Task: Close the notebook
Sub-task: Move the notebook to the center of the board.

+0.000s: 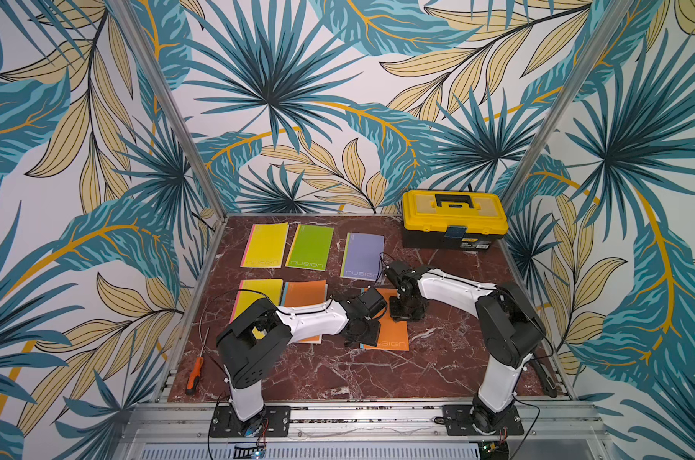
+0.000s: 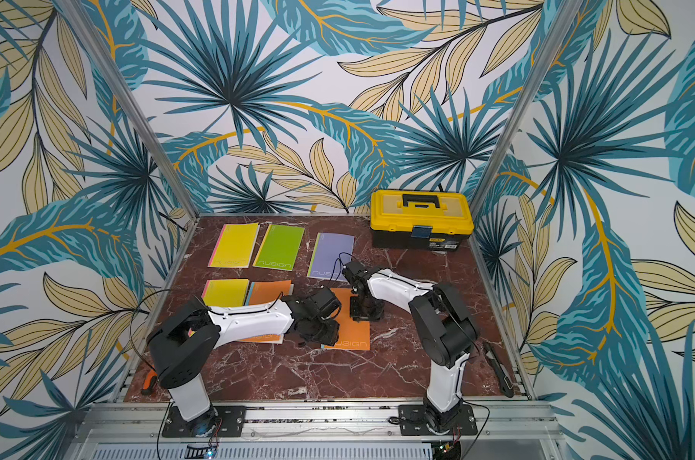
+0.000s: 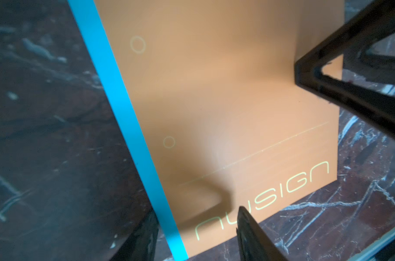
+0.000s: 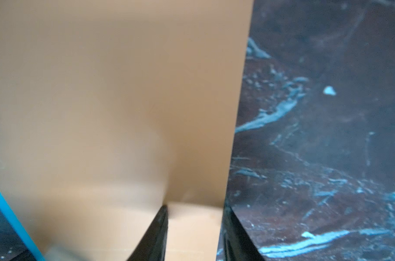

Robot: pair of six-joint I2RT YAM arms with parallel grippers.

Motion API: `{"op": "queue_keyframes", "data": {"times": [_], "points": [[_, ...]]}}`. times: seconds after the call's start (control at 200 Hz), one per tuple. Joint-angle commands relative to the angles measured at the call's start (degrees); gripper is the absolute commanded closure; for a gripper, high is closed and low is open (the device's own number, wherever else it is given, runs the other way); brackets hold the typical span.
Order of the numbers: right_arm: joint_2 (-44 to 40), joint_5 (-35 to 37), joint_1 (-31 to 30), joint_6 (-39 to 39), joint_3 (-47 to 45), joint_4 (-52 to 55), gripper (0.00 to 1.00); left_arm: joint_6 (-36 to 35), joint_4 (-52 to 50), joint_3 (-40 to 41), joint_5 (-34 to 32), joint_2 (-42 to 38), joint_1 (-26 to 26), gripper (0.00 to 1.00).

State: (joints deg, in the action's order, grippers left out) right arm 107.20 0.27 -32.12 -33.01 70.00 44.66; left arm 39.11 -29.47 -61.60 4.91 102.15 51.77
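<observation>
The orange notebook (image 1: 391,332) lies closed and flat near the centre of the marble table (image 1: 338,374), cover up. The left gripper (image 3: 198,212) sits over its spine edge, jaws parted, holding nothing. The right gripper (image 4: 196,208) straddles the opposite edge, jaws likewise parted and empty.

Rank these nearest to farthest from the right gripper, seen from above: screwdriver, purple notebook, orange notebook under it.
From the right gripper:
1. orange notebook, directly beneath.
2. purple notebook, just behind, toward the wall.
3. screwdriver, far front-left edge.
</observation>
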Motion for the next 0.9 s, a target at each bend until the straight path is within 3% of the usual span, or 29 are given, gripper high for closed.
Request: {"op": "queue_keyframes", "data": {"times": [0.0, 0.416, 0.891], "points": [[3.55, -3.23, -2.57, -1.70, 1.76, -0.77, 0.61, -0.42, 1.74, 2.30, -0.43, -2.13, -1.66, 0.43], [6.38, -3.26, -4.52, -1.96, 6.27, -0.18, 0.60, -1.27, 1.05, 5.79, -0.39, -6.63, -3.64, 0.43], [0.73, 1.11, -2.42, 0.94, 11.98, 3.80, 0.53, -4.55, -8.67, -0.32, -6.48, -11.12, -3.69, 0.36]]}}
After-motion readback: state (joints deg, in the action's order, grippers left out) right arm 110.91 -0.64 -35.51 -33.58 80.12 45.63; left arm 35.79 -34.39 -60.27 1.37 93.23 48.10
